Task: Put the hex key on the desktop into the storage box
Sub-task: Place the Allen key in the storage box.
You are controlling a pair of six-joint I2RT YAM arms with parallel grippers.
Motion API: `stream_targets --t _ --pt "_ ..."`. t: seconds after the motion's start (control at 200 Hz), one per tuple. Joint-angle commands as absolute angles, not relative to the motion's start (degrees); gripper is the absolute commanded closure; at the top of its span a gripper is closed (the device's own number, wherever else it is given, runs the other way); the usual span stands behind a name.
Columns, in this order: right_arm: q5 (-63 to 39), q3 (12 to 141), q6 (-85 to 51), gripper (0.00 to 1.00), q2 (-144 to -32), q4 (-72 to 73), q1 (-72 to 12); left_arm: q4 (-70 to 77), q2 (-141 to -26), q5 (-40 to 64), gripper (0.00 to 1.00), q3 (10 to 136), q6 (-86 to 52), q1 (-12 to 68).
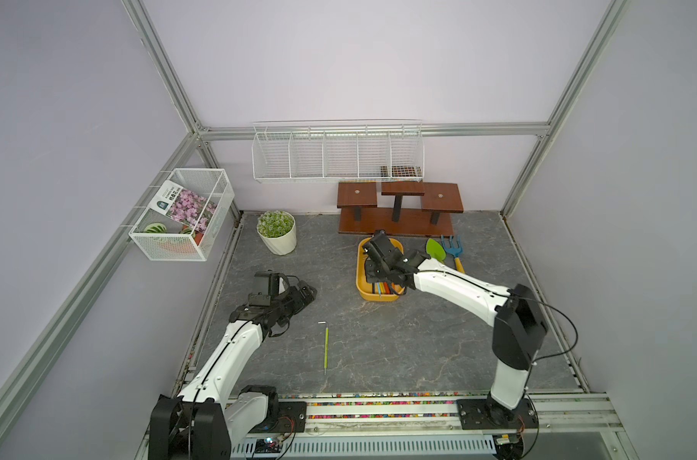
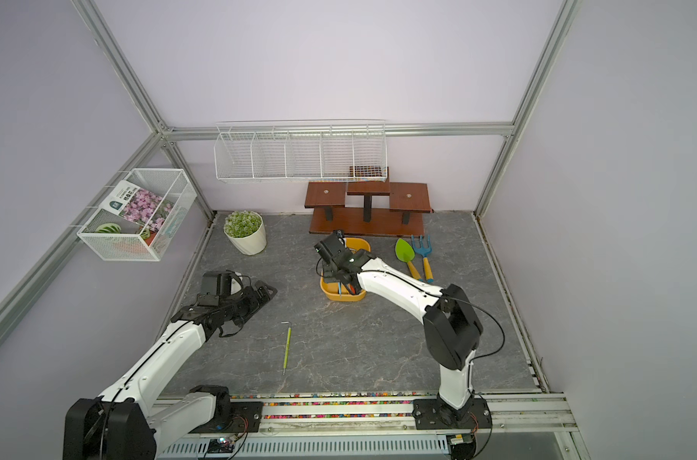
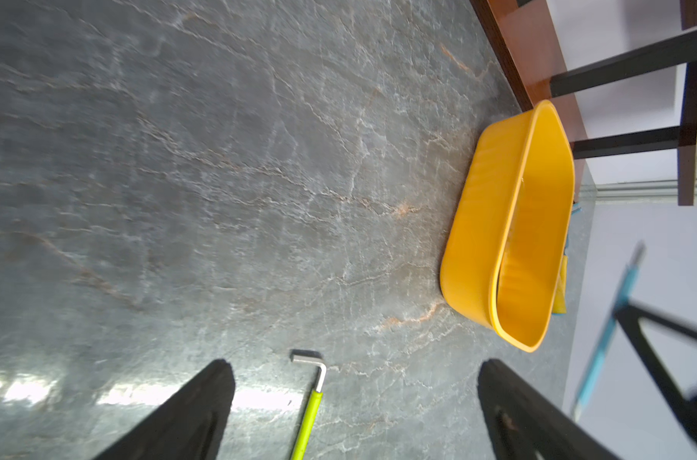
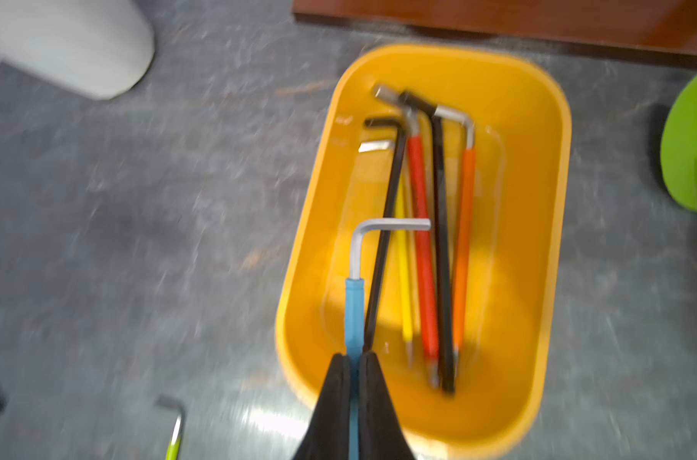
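The green hex key (image 1: 326, 346) lies flat on the desktop (image 1: 398, 358), in open space ahead of the left arm and well apart from the storage box (image 1: 372, 296). Its long axis runs almost straight from the front edge toward the back wall. The short bare-steel bend is at the far end and points to the robot's left. The left gripper (image 3: 354, 363) hovers near that bend, its fingers spread wide with nothing between them.

The right gripper (image 4: 354, 355) is clenched on the sleeve of a blue hex key (image 4: 354, 306), over the near end of the box. That key sticks out in line with the fingers, its bend turned sideways above the keys lying lengthwise inside — red (image 4: 422, 239), orange (image 4: 464, 239), yellow (image 4: 404, 286) and black ones (image 4: 440, 259).

The desktop is dark grey stone pattern with pale veins and some glare near the front. Pale lilac walls in an aluminium frame close it in. A wire rack (image 1: 338, 159) hangs at the back and a wire basket (image 1: 181, 215) on the left. A wooden stand (image 1: 396, 227) sits just behind the box, a white plant pot (image 1: 277, 239) stands to its left, and a green trowel (image 1: 434, 251) and blue rake (image 1: 453, 243) lie to its right.

Only the right wrist view shows the box's contents clearly; in both top views the arm covers most of them. The left wrist view looks low across the surface and shows just the box's walls.
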State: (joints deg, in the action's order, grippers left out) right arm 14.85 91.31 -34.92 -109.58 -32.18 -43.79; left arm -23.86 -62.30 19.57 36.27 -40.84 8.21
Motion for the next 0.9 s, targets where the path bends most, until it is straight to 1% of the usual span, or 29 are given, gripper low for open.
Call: stream_targets --t 0.0,0.135,0.205,0.24,0.275,0.36,0.39,0.43,0.485,0.54,0.715,0.8,0.9 --pt "9.99 95.74 -32.00 1.00 -116.99 -33.45 -39.79 -23.49 -63.01 21.99 0.00 37.79 -39.83 8.30" --pt "8.32 99.86 -31.73 0.99 -121.90 -32.55 -36.97 -23.12 -63.46 23.17 0.00 37.72 -40.03 8.69" --pt "7.47 101.76 -31.64 0.97 -123.90 -33.16 -36.13 -22.95 -63.95 23.21 0.00 37.62 -40.03 8.91" --pt "6.89 102.53 -31.56 0.94 -124.59 -33.67 -35.78 -22.97 -64.15 23.23 0.00 37.62 -39.99 8.96" --pt "6.25 103.04 -31.48 0.87 -125.06 -34.26 -35.56 -22.94 -64.38 23.31 0.00 37.62 -39.86 9.04" --pt "5.39 102.29 -31.54 0.64 -124.74 -34.70 -35.50 -22.94 -64.83 23.40 0.00 37.69 -39.72 9.11" --pt "5.05 101.19 -31.60 0.57 -123.94 -34.17 -35.49 -22.87 -64.86 23.33 0.00 37.70 -39.82 9.11" --pt "4.27 99.10 -31.70 0.51 -122.40 -32.95 -35.49 -22.98 -64.80 23.22 0.00 37.79 -40.04 9.13" --pt "3.65 95.76 -32.05 0.45 -119.47 -30.70 -35.43 -22.93 -64.46 22.98 0.00 37.95 -40.33 9.11" --pt "2.92 92.70 -32.12 0.43 -116.33 -29.05 -35.44 -23.11 -64.14 22.40 0.00 38.31 -40.50 9.09" --pt "1.72 83.68 -34.30 0.42 -104.21 -27.74 -37.29 -25.16 -63.37 18.75 0.00 40.87 -40.30 9.14" --pt "3.49 79.63 -36.05 0.42 -99.37 -28.31 -41.41 -25.18 -63.15 16.88 0.00 41.71 -40.67 9.13" --pt "4.75 76.98 -38.71 0.42 -97.61 -28.99 -46.95 -24.73 -63.15 15.28 0.00 42.19 -41.55 9.11"
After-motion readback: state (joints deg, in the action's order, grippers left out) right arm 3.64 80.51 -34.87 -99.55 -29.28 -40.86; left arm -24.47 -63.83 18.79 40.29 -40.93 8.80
